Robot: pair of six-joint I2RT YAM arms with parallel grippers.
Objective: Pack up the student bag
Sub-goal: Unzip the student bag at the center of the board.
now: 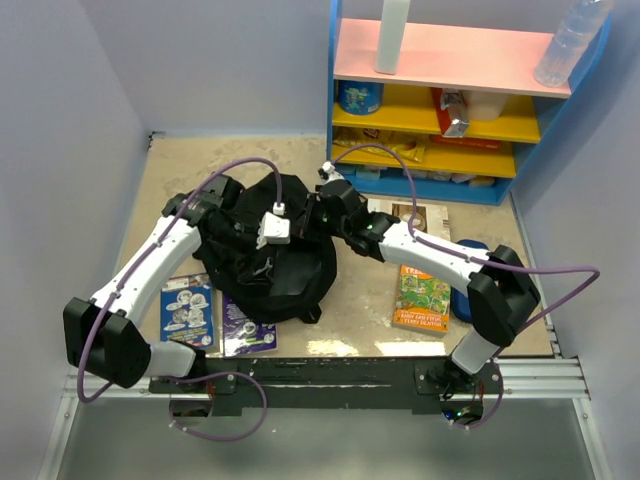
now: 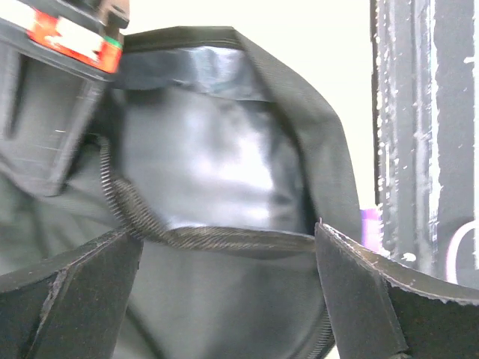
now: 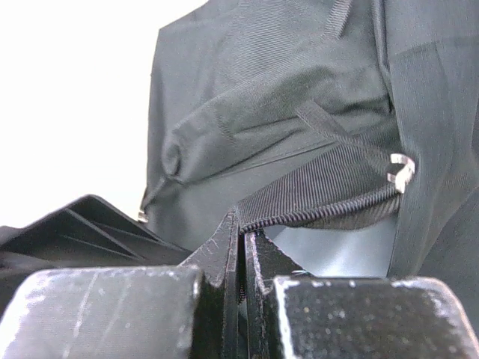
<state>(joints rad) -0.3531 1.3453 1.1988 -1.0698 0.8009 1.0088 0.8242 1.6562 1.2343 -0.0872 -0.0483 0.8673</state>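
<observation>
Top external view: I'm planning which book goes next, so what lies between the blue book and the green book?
In the top external view: a purple book, partly under the near end of the student bag, then bare table.

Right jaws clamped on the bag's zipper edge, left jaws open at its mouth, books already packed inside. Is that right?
Not the books: the top view shows a blue book, a purple book and a green book lying on the table beside the bag. The rest stands.
</observation>
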